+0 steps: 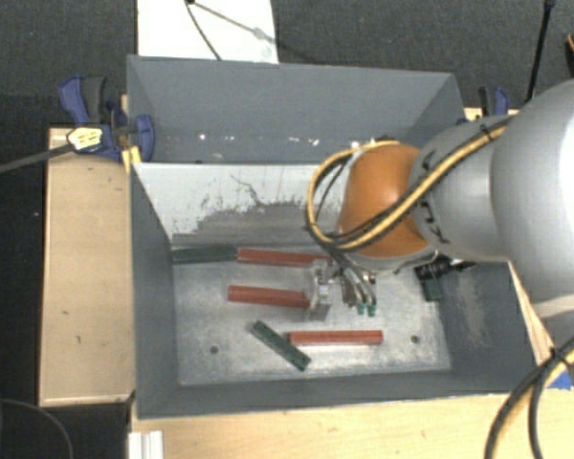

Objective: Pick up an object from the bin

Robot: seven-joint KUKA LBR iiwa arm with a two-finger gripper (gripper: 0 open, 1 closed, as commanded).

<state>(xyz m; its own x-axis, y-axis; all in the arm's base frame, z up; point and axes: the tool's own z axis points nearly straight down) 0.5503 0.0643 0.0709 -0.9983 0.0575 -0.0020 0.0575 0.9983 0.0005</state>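
Your gripper [342, 302] hangs low in the grey metal bin [163, 285], a little right of the floor's middle in the camera view, under the orange wrist cover [383, 199]. The fingers read as standing apart: one pale prong toward the view's left, a darker green-tipped one toward its right, nothing between them. Take that loosely, as the wrist shades them. Nearest thing is the middle red-brown flat bar [266, 296]. It lies to the view's left of the fingers, its right end just beside or touching the pale finger; you cannot tell which. Its long axis runs across the view, nearly in line with the gap between the fingers. By my reckoning, closing here would meet the bar's end rather than its sides unless the wrist turns or shifts left. A second red-brown bar [337, 337] lies just nearer the front wall than the fingers, also crosswise, its left end at a tilted dark green bar [279, 344]. A third red-brown bar [277, 256] lies behind, end to end with another dark green bar [203, 253] below the back slope. Hidden: the floor's right part beneath the arm, and the third bar's right end near the cables.
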